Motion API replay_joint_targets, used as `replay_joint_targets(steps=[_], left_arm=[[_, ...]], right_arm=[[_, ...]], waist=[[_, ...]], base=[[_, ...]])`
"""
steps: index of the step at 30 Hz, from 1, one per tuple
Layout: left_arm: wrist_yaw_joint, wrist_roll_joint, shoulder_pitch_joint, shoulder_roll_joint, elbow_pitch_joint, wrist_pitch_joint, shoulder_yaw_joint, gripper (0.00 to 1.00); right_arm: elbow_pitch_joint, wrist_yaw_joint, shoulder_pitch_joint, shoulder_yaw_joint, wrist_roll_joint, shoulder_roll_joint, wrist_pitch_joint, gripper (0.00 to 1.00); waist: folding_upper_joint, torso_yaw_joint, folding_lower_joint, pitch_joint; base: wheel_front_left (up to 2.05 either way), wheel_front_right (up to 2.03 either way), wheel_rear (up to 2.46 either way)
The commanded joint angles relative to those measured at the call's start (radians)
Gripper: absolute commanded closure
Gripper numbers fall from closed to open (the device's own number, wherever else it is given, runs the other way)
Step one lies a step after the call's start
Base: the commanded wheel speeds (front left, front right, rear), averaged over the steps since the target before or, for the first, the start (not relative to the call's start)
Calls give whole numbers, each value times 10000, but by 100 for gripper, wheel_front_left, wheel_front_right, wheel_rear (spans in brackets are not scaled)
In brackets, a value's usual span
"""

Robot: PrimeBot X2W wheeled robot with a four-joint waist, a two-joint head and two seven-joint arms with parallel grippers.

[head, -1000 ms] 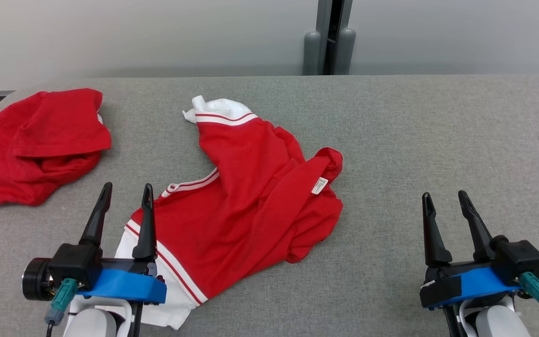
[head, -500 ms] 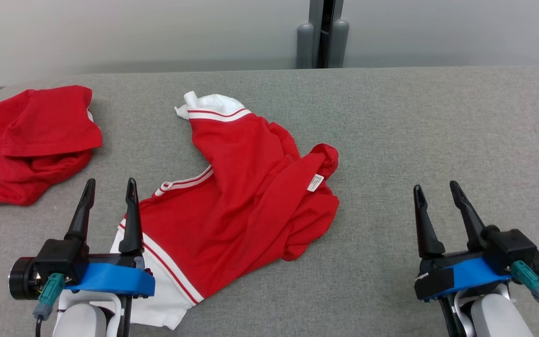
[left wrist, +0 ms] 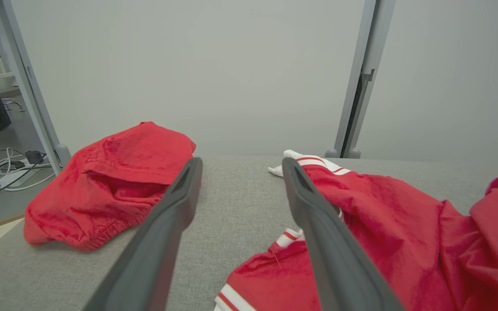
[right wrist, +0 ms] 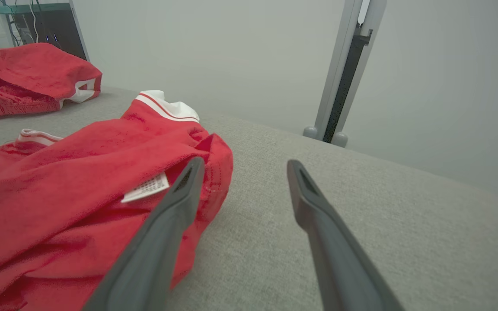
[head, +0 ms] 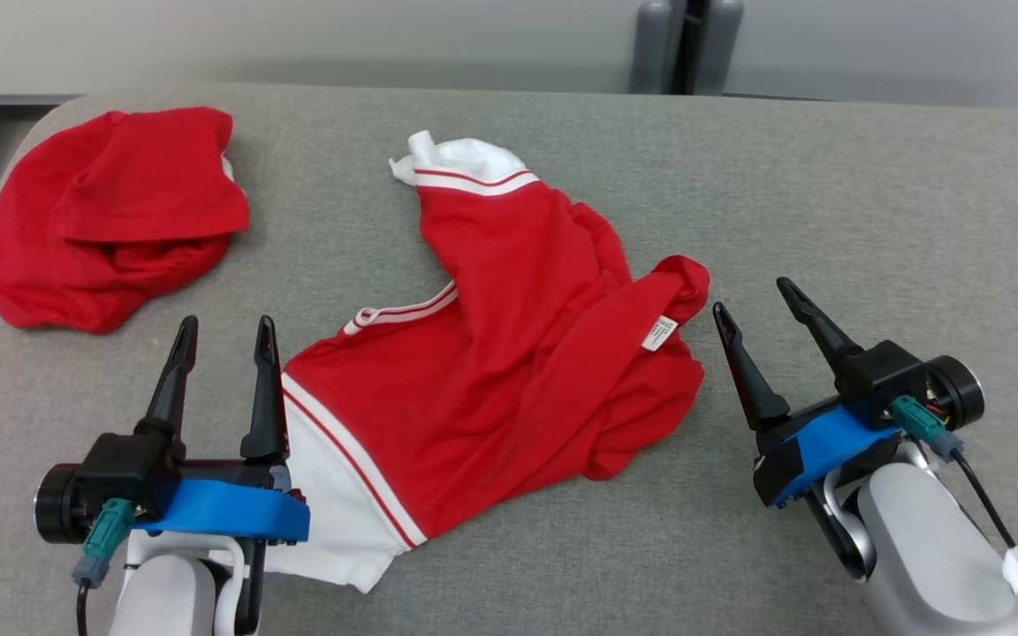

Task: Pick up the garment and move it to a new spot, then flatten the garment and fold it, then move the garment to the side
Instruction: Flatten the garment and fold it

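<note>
Crumpled red-and-white cloth shirt (head: pixel 518 353) just sitting on the grey fabric-covered table (head: pixel 871 221)
left gripper (head: pixel 224 323) and right gripper (head: pixel 749 293) both spread wide, empty, one each side

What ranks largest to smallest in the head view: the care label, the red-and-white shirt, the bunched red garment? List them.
1. red-and-white shirt
2. bunched red garment, lying farther from the camera
3. care label, clearly smallest

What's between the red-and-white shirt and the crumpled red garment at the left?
Bare grey fabric tabletop. The head view shows the red-and-white shirt and the crumpled red garment lying apart with nothing between.
</note>
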Motion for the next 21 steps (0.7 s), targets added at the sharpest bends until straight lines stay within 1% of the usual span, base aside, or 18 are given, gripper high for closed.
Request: replay_joint_targets(steps=[1, 5, 10, 15, 16, 17, 21], left_arm=[[56, -68, -93, 21, -23, -47, -36, 0], [160, -309, -182, 20, -35, -45, -231, 0], [299, -557, -289, 19, -57, -45, -575, 0], [410, -718, -340, 18, -89, -45, -834, 0], [434, -733, -331, 19, -91, -45, -879, 0], [456, -756, -324, 19, -92, -45, -907, 0], [517, -774, -215, 17, -100, -45, -922, 0]], right_arm=[[133, -7, -214, 104, 62, -74, -2, 0], [898, -7, -641, 531, 179, -247, -2, 0], [1806, -7, -1055, 789, 371, -393, -2, 0], [2672, -7, -1466, 1201, 727, -392, 0, 0], [2806, -7, -1533, 1301, 830, -374, -3, 73], [2895, -7, -1667, 1360, 914, -383, -2, 100], [2831, -7, -1827, 1415, 1202, -483, -2, 100]], waist=[[0, 222, -1, 179], [0, 566, -1, 336], [0, 1001, -1, 452], [0, 1278, -1, 491], [0, 1310, -1, 494], [0, 1333, -1, 498], [0, 1321, -1, 480]], base=[[0, 0, 0], [0, 0, 0], [0, 0, 0], [0, 0, 0], [0, 0, 0], [0, 0, 0], [0, 0, 0]])
